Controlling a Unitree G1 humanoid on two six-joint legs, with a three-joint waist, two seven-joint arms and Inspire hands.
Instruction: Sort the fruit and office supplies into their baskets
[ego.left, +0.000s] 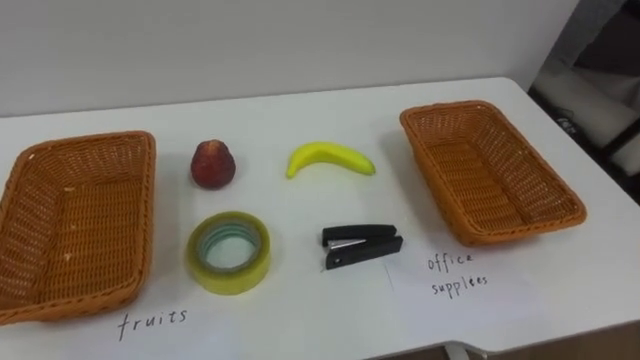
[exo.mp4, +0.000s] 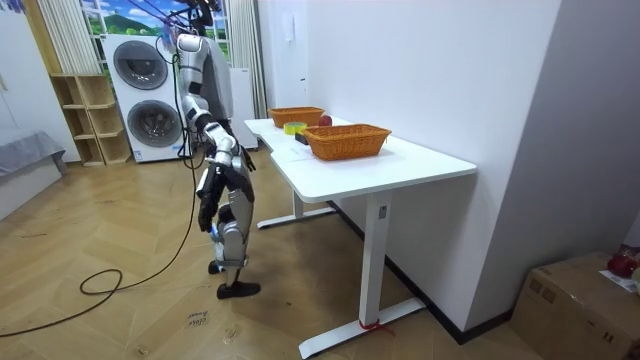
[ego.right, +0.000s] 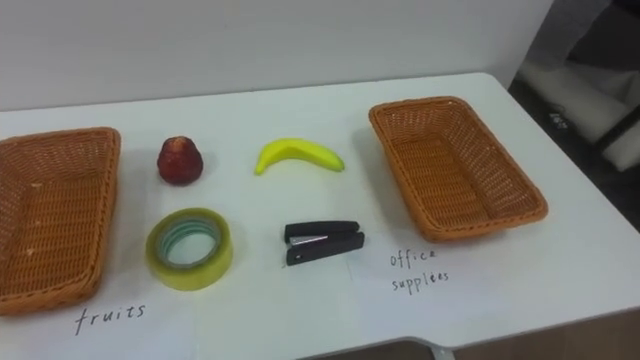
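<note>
On the table (ego.left: 300, 320), left eye view, nothing is sorted yet: left basket (ego.left: 70, 220) at 9 o'clock and right basket (ego.left: 490, 170) at 3 lie empty. Between them are red fruit (ego.left: 213, 164) at 11, banana (ego.left: 330, 158) at 1, tape (ego.left: 229, 252) at 7 and stapler (ego.left: 361, 245) at 5. Room view: the robot stands at the table's edge, right hand (exo.mp4: 206, 212) hanging low; its grip is open. Washers (exo.mp4: 150, 95) stand behind, and nothing seems to block the reach.

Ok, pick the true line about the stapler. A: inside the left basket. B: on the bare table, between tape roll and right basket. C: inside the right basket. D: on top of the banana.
B: the stapler lies on the table, tape roll to its left, right basket to its right.
</note>
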